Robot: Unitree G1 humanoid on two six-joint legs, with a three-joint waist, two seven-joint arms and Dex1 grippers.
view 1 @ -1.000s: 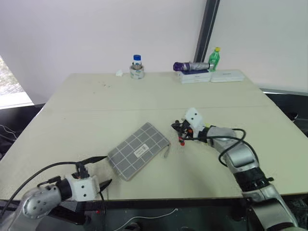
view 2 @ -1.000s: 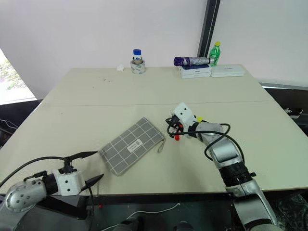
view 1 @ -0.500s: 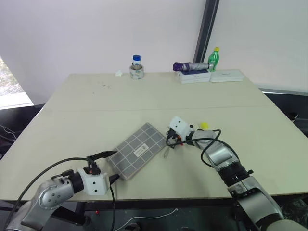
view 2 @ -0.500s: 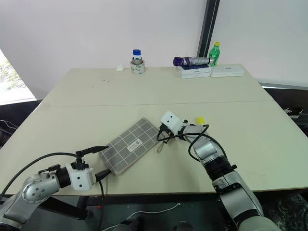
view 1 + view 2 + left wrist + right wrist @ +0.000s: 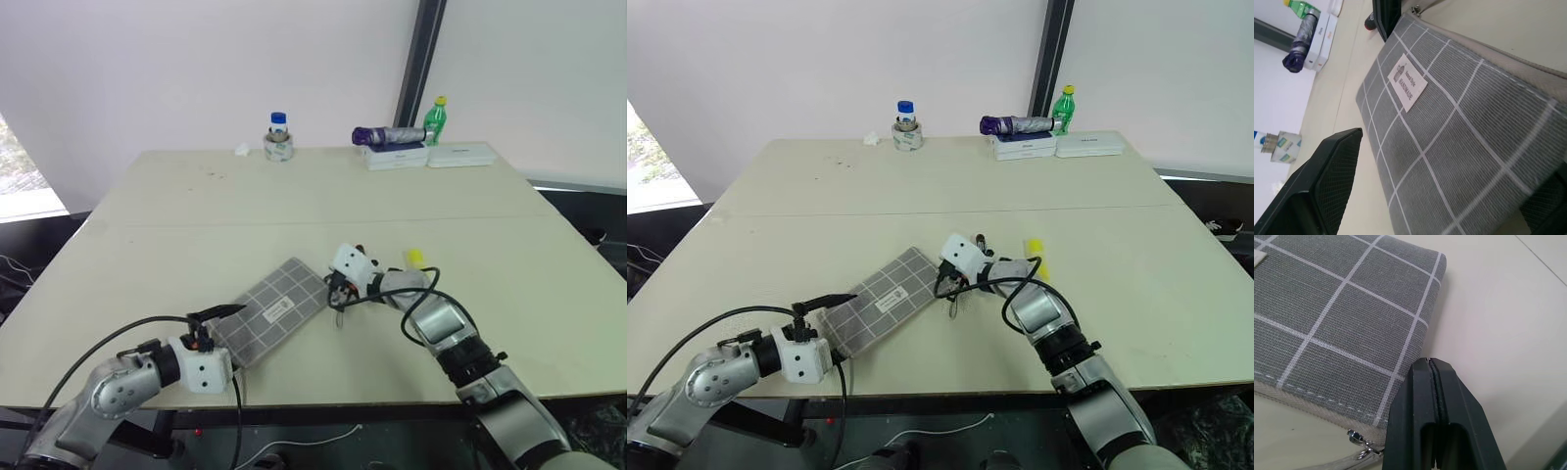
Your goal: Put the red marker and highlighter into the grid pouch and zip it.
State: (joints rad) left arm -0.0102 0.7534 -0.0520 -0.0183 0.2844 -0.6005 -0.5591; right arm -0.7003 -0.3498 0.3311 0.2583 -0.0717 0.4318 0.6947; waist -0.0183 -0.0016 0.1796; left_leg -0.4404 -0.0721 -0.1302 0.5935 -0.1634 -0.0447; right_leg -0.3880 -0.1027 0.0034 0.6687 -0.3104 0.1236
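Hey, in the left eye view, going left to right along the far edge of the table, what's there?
Small white scrap → blue-capped jar on a tape roll → folded purple umbrella → green bottle with a yellow cap → flat white box.

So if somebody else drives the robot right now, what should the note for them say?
Left tool: open, its fingers on either side of the grid pouch's near corner, not closed on it.
Right tool: shut, at the pouch's zipper end, beside the pull cord.
Red marker: its red tip shows right beside the right tool; whether it is held I cannot tell.
Highlighter: lying on the table behind the right arm.
Done: nothing seen in the pouch; its zipper looks closed.
Left: open the pouch, put in both pens, zip it.
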